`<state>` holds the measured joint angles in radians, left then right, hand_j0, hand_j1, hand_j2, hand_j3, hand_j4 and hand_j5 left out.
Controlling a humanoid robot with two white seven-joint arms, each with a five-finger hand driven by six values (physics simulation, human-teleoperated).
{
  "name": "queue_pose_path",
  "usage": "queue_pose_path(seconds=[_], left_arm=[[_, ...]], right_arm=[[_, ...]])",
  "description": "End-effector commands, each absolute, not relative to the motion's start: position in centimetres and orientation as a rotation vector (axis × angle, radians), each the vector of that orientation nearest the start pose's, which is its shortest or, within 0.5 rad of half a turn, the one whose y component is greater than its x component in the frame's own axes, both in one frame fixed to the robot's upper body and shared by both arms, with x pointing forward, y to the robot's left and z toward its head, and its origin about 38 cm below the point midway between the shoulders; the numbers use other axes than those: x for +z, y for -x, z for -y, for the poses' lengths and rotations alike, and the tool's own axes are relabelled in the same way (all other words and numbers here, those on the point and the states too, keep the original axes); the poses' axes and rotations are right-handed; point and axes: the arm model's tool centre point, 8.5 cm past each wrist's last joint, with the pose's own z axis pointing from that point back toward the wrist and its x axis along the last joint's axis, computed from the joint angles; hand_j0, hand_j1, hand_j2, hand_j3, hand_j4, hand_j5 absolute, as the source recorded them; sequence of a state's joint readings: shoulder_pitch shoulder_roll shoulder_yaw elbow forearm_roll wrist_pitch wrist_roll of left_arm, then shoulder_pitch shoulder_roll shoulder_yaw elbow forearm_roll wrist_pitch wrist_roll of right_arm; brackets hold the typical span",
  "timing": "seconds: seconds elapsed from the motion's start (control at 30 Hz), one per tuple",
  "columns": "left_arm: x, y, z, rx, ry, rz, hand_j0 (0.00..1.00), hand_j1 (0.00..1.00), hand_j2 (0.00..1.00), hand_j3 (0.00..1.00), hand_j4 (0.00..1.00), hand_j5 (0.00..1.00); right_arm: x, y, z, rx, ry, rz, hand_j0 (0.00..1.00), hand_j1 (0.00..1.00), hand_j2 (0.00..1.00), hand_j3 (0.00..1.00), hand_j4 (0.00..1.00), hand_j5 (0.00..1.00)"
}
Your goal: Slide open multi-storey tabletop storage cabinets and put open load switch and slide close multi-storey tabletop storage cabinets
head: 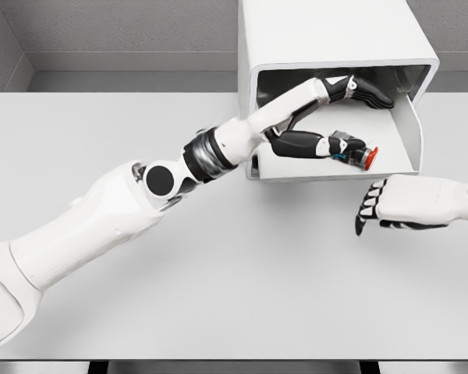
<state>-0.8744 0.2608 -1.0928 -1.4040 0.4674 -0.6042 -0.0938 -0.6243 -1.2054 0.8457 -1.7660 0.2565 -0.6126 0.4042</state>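
The white cabinet [335, 47] is sitting at the back of a big, flat, pale gray table [218, 296]. The cabinet is a smooth box with rounded corners. Its drawer [409, 140] is standing pulled out toward the front, so the inside is showing. The drawer floor is looking plain and white, and the space above it is looking dark and shadowy.

The left arm is reaching in from the lower left. It is made of smooth white shells with black round joints and a ribbed black and silver ring near the wrist. The left hand [327, 117] is poking into the open drawer. Its upper black fingers [366, 89] are stretching out long under the cabinet roof. Its lower finger or thumb is pressing on the load switch [355, 150], but the hand is looking open.

The load switch is a small, chunky thing, dark gray with a tiny bit of blue, and a round red knob at its end. It is lying on the drawer floor, near the front right part.

The right hand [409, 204] is hovering over the table, just in front of the drawer and apart from it. It is white on the back with black fingers [366, 209], which are bending a little and holding nothing.

No writing or labels are clear enough to read.
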Motion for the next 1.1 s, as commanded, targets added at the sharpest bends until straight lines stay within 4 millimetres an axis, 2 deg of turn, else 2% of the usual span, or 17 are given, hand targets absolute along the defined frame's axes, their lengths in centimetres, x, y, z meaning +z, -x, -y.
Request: queue_pose_path(seconds=[0.0, 0.13, 0.27, 0.37, 0.43, 0.53, 0.77, 0.9, 1.03, 1.07], left_arm=[[25.7, -40.7, -2.9, -1.171, 0.799, 2.167, 0.65, 0.65, 0.65, 0.65, 0.65, 0.65], [26.7, -39.3, -4.1, -1.245, 0.792, 2.199, 0.66, 0.66, 0.66, 0.66, 0.66, 0.66], [26.9, -37.7, -6.5, -1.303, 0.785, 2.189, 0.67, 0.67, 0.67, 0.67, 0.67, 0.67], [27.6, -36.6, -8.6, -1.351, 0.757, 2.197, 0.67, 0.67, 0.67, 0.67, 0.67, 0.67], [28.2, -36.3, -10.9, -1.376, 0.699, 2.203, 0.67, 0.67, 0.67, 0.67, 0.67, 0.67], [28.3, -36.6, -15.1, -1.358, 0.577, 2.191, 0.67, 0.67, 0.67, 0.67, 0.67, 0.67], [28.5, -37.0, -24.1, -1.28, 0.298, 2.146, 0.72, 0.72, 0.72, 0.72, 0.72, 0.72], [27.6, -36.9, -27.2, -1.281, 0.216, 2.072, 0.73, 0.73, 0.73, 0.73, 0.73, 0.73], [27.2, -36.9, -28.4, -1.241, 0.19, 2.062, 0.88, 0.88, 0.88, 0.88, 0.88, 0.88], [27.3, -36.9, -28.4, -1.241, 0.189, 2.063, 0.99, 0.99, 0.99, 0.99, 0.99, 0.99]], right_arm=[[23.2, -35.0, 32.0, -3.098, -0.339, -1.833, 0.56, 0.56, 0.56, 0.56, 0.56, 0.56], [22.6, -35.4, 31.2, -3.086, -0.334, -1.82, 0.56, 0.56, 0.56, 0.56, 0.56, 0.56], [22.4, -35.6, 30.7, -3.075, -0.331, -1.821, 0.56, 0.56, 0.56, 0.56, 0.56, 0.56], [23.3, -36.4, 31.4, -3.062, -0.406, -1.849, 0.56, 0.56, 0.56, 0.56, 0.56, 0.56], [23.3, -36.9, 31.6, -3.064, -0.424, -1.861, 0.56, 0.56, 0.56, 0.56, 0.56, 0.56], [22.1, -37.8, 31.5, -3.108, -0.403, -1.848, 0.56, 0.56, 0.56, 0.56, 0.56, 0.56], [22.3, -40.1, 31.0, -3.076, -0.467, -1.916, 0.57, 0.57, 0.57, 0.57, 0.57, 0.57], [22.3, -41.1, 31.1, -3.074, -0.49, -1.945, 0.57, 0.57, 0.57, 0.57, 0.57, 0.57], [21.7, -42.1, 30.4, -3.079, -0.481, -1.968, 0.57, 0.57, 0.57, 0.57, 0.57, 0.57], [22.1, -42.6, 30.2, -3.066, -0.501, -1.974, 0.57, 0.57, 0.57, 0.57, 0.57, 0.57]])
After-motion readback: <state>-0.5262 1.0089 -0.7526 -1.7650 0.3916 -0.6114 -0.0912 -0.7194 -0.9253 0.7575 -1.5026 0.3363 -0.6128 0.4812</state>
